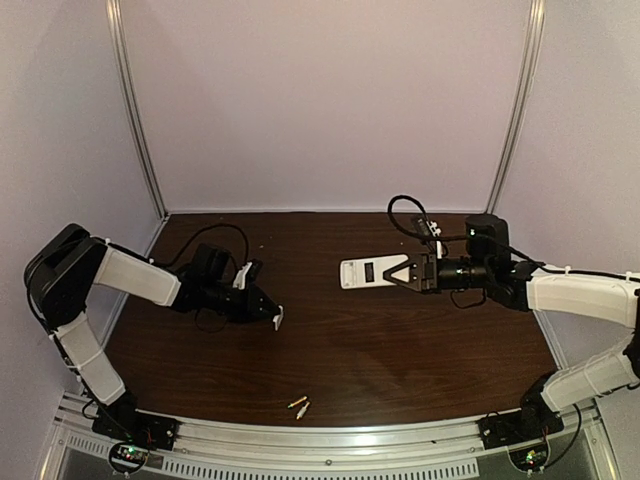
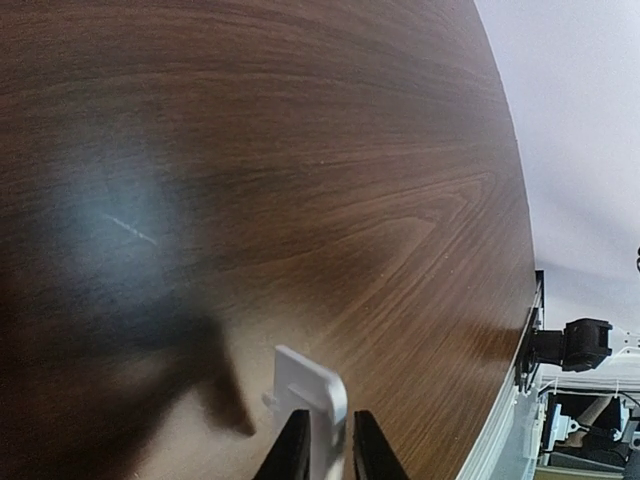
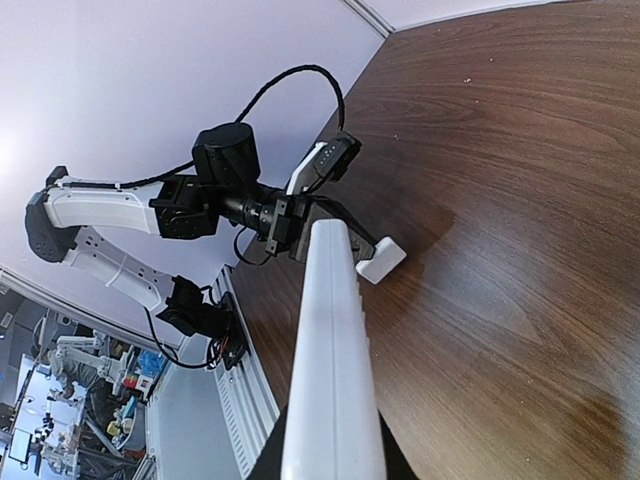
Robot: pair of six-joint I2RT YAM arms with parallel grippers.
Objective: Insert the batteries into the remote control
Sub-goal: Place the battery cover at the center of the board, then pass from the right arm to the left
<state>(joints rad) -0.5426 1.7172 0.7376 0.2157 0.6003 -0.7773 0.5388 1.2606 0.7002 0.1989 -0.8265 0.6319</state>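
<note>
The white remote control [image 1: 372, 272] hangs above the table right of centre, a dark recess on its upper face. My right gripper [image 1: 412, 272] is shut on its near end. In the right wrist view the remote control [image 3: 330, 350] shows edge-on, running out from my right gripper [image 3: 328, 465]. Two batteries [image 1: 298, 405] lie side by side near the table's front edge, away from both grippers. My left gripper [image 1: 272, 315] is low at centre-left, with a small white cover plate [image 1: 279, 319] at its tip. The cover plate [image 2: 310, 390] stands upright between the narrow jaws of my left gripper [image 2: 330, 450], just over the wood.
The dark wooden table [image 1: 400, 350] ends at a metal rail [image 1: 330, 440] along the front. Pale walls close the back and sides. The left arm [image 3: 220, 190] with its cable shows beyond the remote, and the cover plate [image 3: 382, 260] sits at its tip.
</note>
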